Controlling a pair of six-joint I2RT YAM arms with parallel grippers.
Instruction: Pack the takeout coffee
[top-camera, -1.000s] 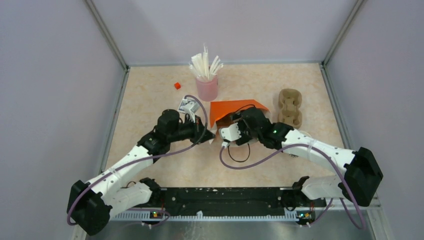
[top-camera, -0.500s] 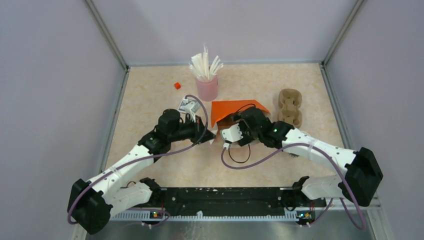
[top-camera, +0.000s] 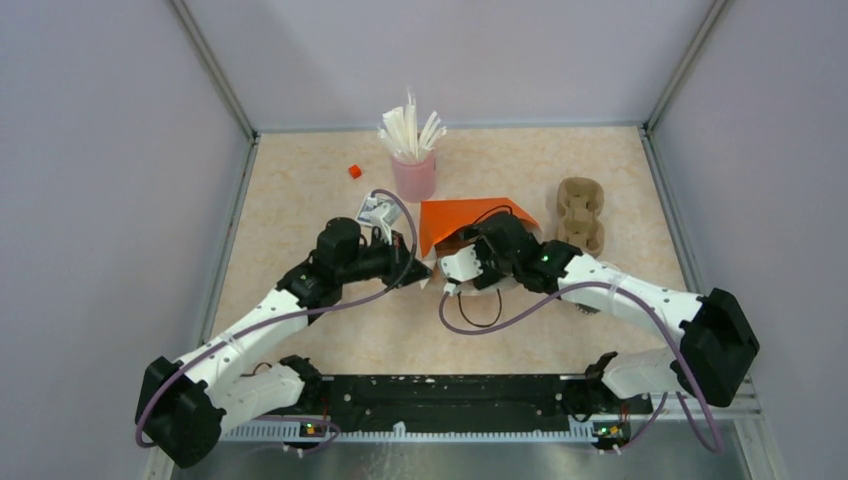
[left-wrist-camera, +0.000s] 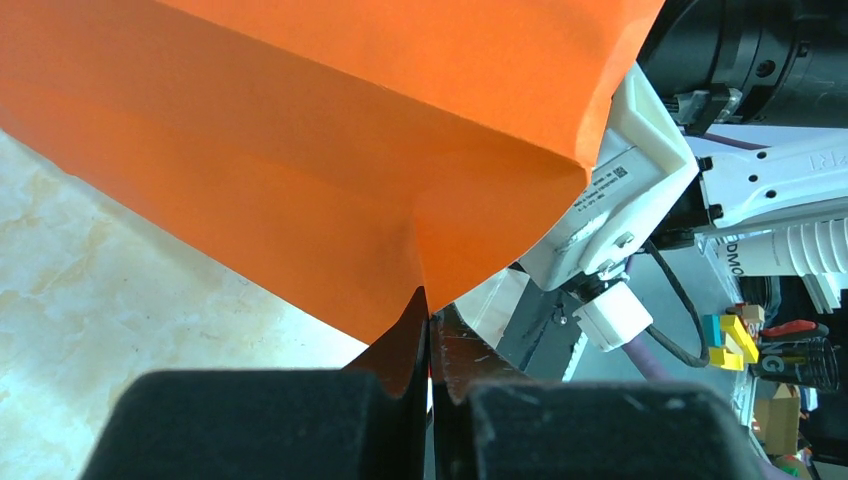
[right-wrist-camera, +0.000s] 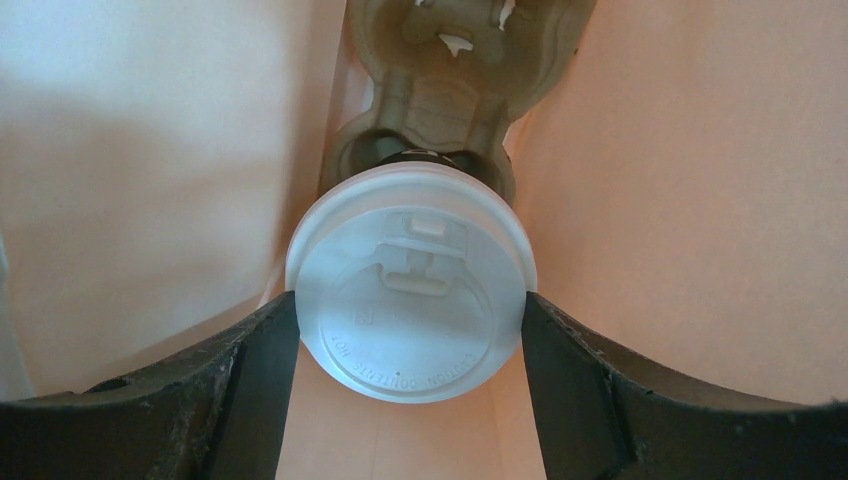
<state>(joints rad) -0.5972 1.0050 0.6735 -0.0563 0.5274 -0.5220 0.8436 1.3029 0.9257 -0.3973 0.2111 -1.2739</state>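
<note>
The takeout coffee (right-wrist-camera: 410, 290), a dark cup under a round white lid, is inside the orange bag (top-camera: 470, 222). It is over the near pocket of a pulp cup carrier (right-wrist-camera: 450, 60) that lies in the bag. My right gripper (right-wrist-camera: 408, 330) reaches into the bag's mouth, with its fingers (right-wrist-camera: 255, 370) pressed against both sides of the lid. In the top view the cup is hidden by the right wrist. My left gripper (left-wrist-camera: 430, 320) is shut on the bag's near lower edge (left-wrist-camera: 400, 290), holding it by its left corner (top-camera: 424, 268).
A pink cup of white sticks (top-camera: 413, 170) stands behind the bag. A small red block (top-camera: 354, 171) lies to its left. A second pulp carrier (top-camera: 580, 215) lies right of the bag. Walls enclose the table.
The right arm has edged slightly left, toward the bag's mouth. The left arm and the bag have stayed in place.
</note>
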